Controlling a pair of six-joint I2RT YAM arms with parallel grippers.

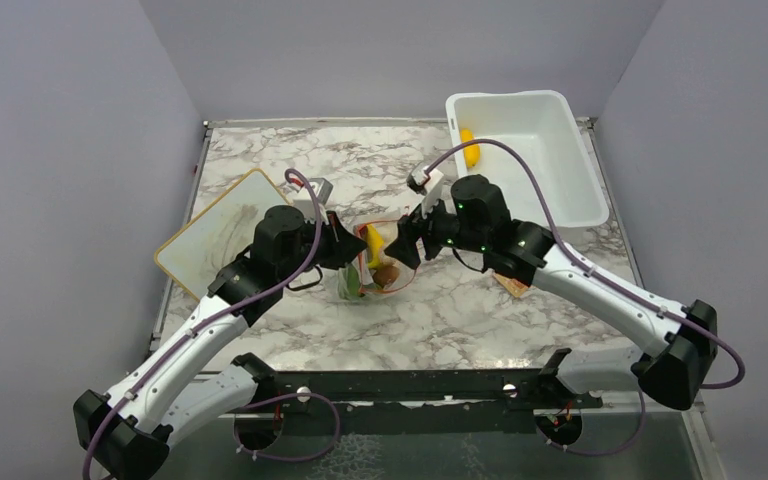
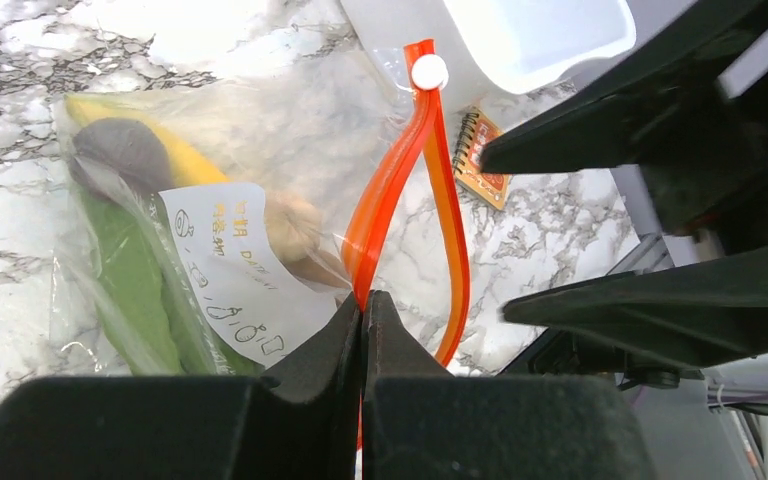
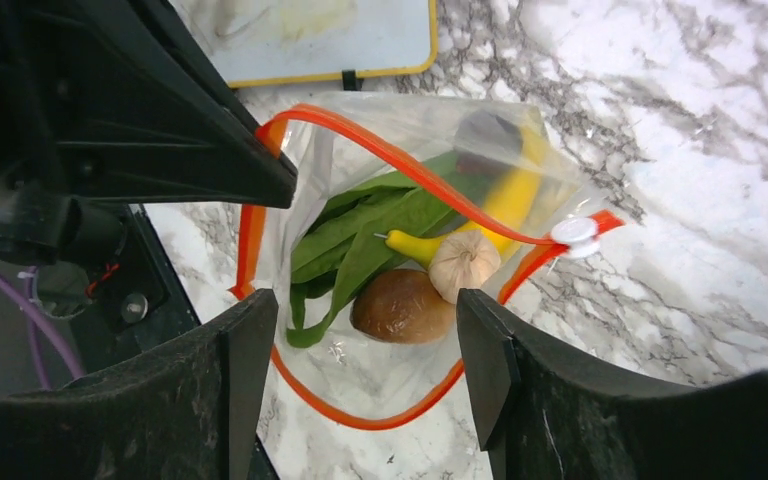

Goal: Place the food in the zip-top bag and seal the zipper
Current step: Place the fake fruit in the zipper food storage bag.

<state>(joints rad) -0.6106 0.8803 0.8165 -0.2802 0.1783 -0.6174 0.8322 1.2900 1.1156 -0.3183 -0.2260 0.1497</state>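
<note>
1. One clear zip-top bag (image 3: pixel 360 375) lies near the middle of the marble table (image 1: pixel 460 310), between the two arms. The plastic is floppy and creased, and a white handwritten label (image 2: pixel 230 265) shows on one face.
2. Zipper (image 3: pixel 400 165): a thin red-orange strip. Its two lips are parted into a wide loop and meet at a white slider (image 3: pixel 573 232) at one end. The mouth is unsealed.
3. Seen inside the bag:
   - a long dark-green leafy vegetable (image 3: pixel 360 235)
   - a yellow banana (image 3: pixel 508 200) lying alongside the vegetable
   - a beige bulb-shaped piece (image 3: pixel 463 260) and a brown round piece (image 3: pixel 400 305), touching each other near the mouth
   - a dark grey round item (image 2: pixel 120 150) by the banana's far end, which cannot be identified
4. A yellow oval fruit (image 1: pixel 470 148) is outside the bag, in the white tub (image 1: pixel 560 110) at the table's far right corner.
5. Left pincer (image 2: pixel 363 300): jaws pressed together on one lip of the zipper.
6. Right pincer (image 3: pixel 363 300): jaws apart above the bag's mouth, with nothing between them.
7. Also present:
   - a white board with a yellow rim (image 1: pixel 215 240) at the left of the table
   - a small orange patterned square (image 2: pixel 480 160) on the table near the tub
</note>
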